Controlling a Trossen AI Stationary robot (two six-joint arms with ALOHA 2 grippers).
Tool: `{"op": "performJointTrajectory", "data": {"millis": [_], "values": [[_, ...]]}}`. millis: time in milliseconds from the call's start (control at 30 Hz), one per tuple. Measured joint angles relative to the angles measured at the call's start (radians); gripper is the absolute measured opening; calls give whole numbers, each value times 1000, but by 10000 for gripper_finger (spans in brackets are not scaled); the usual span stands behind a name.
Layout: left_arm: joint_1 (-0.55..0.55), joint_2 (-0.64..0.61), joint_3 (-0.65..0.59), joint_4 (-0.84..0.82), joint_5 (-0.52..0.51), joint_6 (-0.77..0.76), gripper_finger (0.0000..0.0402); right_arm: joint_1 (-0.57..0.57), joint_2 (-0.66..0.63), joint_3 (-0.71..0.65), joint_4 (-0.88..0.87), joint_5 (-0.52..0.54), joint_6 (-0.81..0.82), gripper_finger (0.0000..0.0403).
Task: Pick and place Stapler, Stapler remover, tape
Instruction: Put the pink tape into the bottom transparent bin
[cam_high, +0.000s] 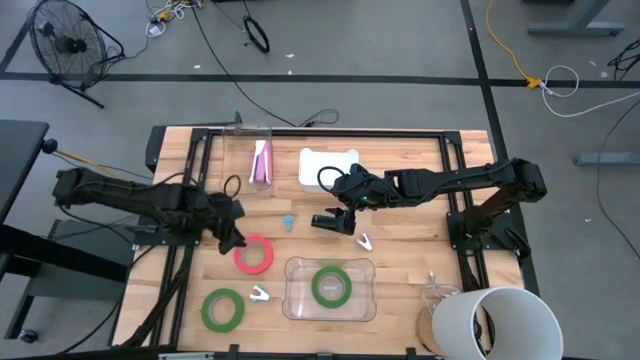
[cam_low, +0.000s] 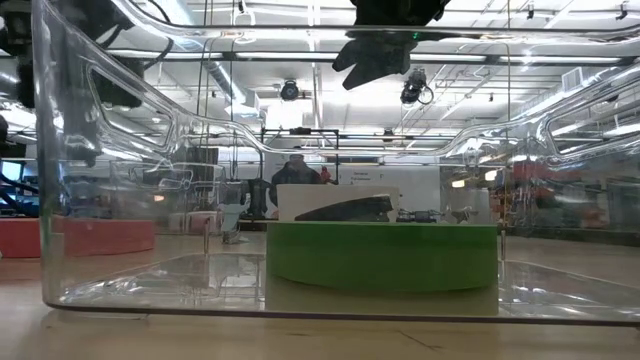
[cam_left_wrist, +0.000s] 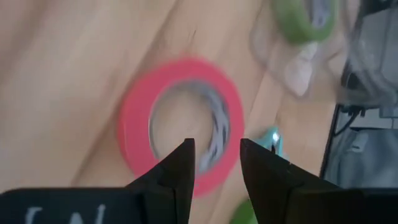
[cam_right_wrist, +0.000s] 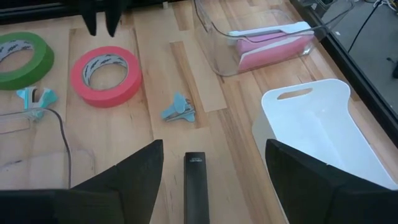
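The left gripper (cam_high: 233, 238) hangs directly over the far-left edge of the red tape roll (cam_high: 255, 255), which lies flat on the table (cam_high: 400, 150) just left of the clear bin (cam_high: 330, 290). In the left wrist view its fingers (cam_left_wrist: 180, 171) stand a little apart and straddle one wall of the red roll (cam_left_wrist: 180, 118): one finger lines up with the centre hole, the other with the outside of the ring. They are not yet clamped on it. The coming move turns on this: the roll's wall must stay between the fingers as they close, so, by my judgement, a straight descent is what is called for.

One green roll (cam_high: 331, 286) already lies inside the clear bin; a second green roll (cam_high: 222, 308) lies on the table, nearer and to the left of the red one.

The right gripper (cam_high: 345, 222) waits mid-table, fingers wide apart and empty, above a black stapler (cam_right_wrist: 194, 186). The left arm is plainly the nearer to the red roll.
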Motion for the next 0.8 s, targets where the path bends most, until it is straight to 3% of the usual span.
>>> {"op": "performJointTrajectory", "data": {"millis": [233, 400, 800], "values": [[-82, 2, 0, -40, 5, -206, 131, 0, 0, 0, 0, 0, 0, 279], [-114, 50, 0, -62, -9, -259, 138, 0, 0, 0, 0, 0, -4, 279], [-115, 226, 0, -49, -46, -312, 222, 0, 0, 0, 5, 0, -23, 279]]}}
